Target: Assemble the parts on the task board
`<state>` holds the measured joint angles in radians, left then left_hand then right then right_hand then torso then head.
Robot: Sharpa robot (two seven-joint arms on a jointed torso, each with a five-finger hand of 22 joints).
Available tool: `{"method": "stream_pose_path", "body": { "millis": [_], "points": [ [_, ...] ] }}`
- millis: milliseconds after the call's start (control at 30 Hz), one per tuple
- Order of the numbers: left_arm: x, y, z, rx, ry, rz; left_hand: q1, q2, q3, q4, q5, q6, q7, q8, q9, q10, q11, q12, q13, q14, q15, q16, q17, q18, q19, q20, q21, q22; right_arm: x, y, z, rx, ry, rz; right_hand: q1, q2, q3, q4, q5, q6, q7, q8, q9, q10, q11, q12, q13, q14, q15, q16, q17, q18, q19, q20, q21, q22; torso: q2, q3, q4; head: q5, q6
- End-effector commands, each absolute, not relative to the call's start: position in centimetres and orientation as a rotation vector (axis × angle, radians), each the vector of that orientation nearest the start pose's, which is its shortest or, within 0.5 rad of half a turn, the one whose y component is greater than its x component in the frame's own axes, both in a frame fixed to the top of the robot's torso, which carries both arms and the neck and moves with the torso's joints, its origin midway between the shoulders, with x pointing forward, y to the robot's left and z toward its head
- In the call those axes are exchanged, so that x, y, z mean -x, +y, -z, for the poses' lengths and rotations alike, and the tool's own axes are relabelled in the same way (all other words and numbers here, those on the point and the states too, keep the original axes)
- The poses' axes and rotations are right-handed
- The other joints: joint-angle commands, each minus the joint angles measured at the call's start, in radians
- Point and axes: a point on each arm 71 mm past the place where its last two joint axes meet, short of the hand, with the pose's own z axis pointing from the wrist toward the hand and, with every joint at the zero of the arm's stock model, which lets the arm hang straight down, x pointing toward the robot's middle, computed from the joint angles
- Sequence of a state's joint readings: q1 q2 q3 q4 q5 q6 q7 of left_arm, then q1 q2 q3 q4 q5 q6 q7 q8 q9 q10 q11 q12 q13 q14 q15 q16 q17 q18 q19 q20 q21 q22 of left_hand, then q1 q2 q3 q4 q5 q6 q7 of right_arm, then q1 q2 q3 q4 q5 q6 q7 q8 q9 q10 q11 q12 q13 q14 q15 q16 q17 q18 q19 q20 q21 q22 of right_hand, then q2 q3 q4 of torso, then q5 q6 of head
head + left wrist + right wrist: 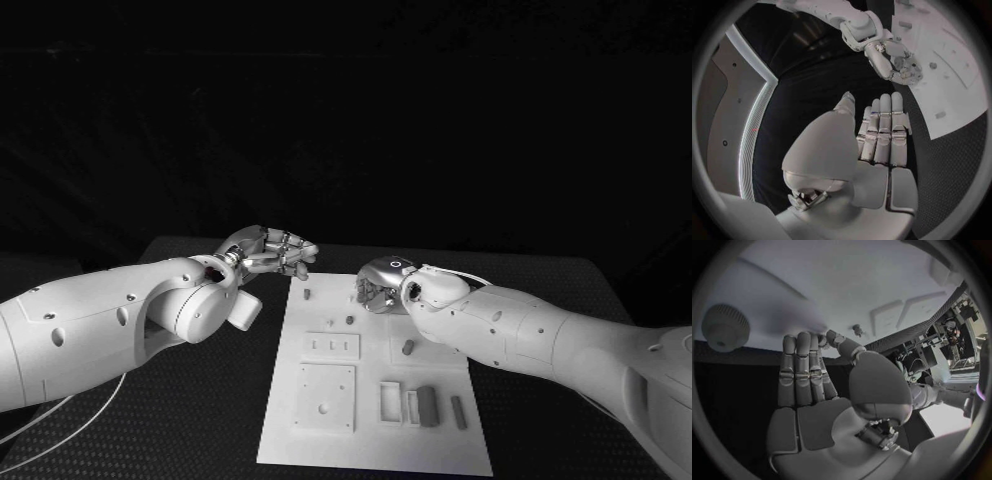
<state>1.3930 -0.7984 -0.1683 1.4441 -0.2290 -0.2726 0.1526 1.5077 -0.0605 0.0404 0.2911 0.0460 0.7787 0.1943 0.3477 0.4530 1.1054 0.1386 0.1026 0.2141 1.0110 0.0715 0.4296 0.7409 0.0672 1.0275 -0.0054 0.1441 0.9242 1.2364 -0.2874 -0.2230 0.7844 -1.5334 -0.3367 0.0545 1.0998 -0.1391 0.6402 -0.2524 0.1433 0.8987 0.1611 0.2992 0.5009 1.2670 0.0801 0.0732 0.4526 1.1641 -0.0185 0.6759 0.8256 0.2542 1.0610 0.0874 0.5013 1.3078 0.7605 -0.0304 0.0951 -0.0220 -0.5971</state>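
Nearest you, the flat white task board (pixel 378 440) lies on the matte, finely textured black bench (pixel 188 420). It carries rectangular raised plates, a hollow frame (pixel 391 401) and small grey block parts (pixel 428 406), all on your side of both robot hands. Your right robot hand (pixel 384 283), polished metal, hovers over the board's far end, fingers bent and together, gripping nothing. Your left robot hand (pixel 271 251) sits just beyond the board's far corner, likewise empty.
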Motion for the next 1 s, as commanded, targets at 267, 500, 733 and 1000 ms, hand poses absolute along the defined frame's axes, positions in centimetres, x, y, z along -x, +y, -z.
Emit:
{"method": "stream_pose_path", "body": {
  "millis": [267, 500, 733, 1000],
  "points": [
    [-51.9, 20.4, 14.3, 0.828, 1.665, 1.317, 0.000, -0.005, 0.001, 0.000, 0.003, -0.002, 0.007, -0.006, 0.001, 0.005, 0.003, -0.005, 0.001, 0.001, 0.006, -0.007, 0.002, 0.006, 0.000, -0.007, -0.007, 0.001, -57.5, -11.0, 24.6, 0.449, 1.731, -0.447, -0.011, 0.039, -0.015, 0.042, 0.004, 0.023, -0.005, -0.006, 0.004, -0.117, -0.020, 0.177, 0.456, -0.107, -0.020, 0.289, 0.087, 0.008, -0.074, -0.007, 0.223, 0.026, 0.001, -0.0002, 0.0004, -0.002, -0.002],
    [-51.9, 20.3, 14.4, 0.828, 1.668, 1.317, 0.000, -0.005, 0.000, 0.000, 0.003, -0.003, 0.007, -0.006, 0.001, 0.005, 0.004, -0.006, 0.001, 0.001, 0.006, -0.007, 0.003, 0.006, 0.000, -0.008, -0.008, 0.001, -57.4, -11.0, 24.8, 0.454, 1.752, -0.442, -0.014, 0.040, -0.010, 0.039, 0.004, 0.030, -0.008, -0.005, 0.010, -0.149, -0.023, 0.218, 0.585, -0.138, -0.023, 0.387, 0.070, 0.008, -0.100, -0.011, 0.299, 0.026, 0.000, -0.0006, 0.0002, -0.002, -0.004],
    [-51.9, 20.4, 14.4, 0.829, 1.669, 1.314, 0.000, -0.005, 0.000, 0.000, 0.003, -0.004, 0.008, -0.007, 0.001, 0.004, 0.004, -0.008, 0.002, 0.000, 0.006, -0.008, 0.003, 0.005, 0.000, -0.008, -0.009, 0.002, -57.4, -11.0, 24.5, 0.452, 1.710, -0.459, -0.001, 0.088, 0.005, 0.030, 0.004, 0.053, -0.019, 0.009, 0.024, -0.175, -0.027, 0.280, 0.642, -0.172, -0.027, 0.480, 0.072, 0.008, -0.107, -0.016, 0.342, 0.025, 0.000, -0.0005, -0.0004, -0.001, -0.004],
    [-51.9, 20.6, 14.4, 0.833, 1.667, 1.310, -0.001, -0.006, 0.000, 0.000, 0.003, -0.005, 0.008, -0.008, 0.001, 0.003, 0.005, -0.009, 0.002, 0.000, 0.006, -0.009, 0.004, 0.004, 0.000, -0.009, -0.010, 0.002, -57.5, -11.9, 24.2, 0.407, 1.672, -0.469, -0.009, 0.142, 0.016, 0.006, 0.005, 0.082, -0.034, 0.029, 0.044, -0.152, -0.042, 0.314, 0.650, -0.159, -0.042, 0.530, 0.058, 0.008, -0.091, -0.028, 0.381, 0.024, 0.000, -0.0002, -0.0011, -0.001, -0.002]
  ]
}}
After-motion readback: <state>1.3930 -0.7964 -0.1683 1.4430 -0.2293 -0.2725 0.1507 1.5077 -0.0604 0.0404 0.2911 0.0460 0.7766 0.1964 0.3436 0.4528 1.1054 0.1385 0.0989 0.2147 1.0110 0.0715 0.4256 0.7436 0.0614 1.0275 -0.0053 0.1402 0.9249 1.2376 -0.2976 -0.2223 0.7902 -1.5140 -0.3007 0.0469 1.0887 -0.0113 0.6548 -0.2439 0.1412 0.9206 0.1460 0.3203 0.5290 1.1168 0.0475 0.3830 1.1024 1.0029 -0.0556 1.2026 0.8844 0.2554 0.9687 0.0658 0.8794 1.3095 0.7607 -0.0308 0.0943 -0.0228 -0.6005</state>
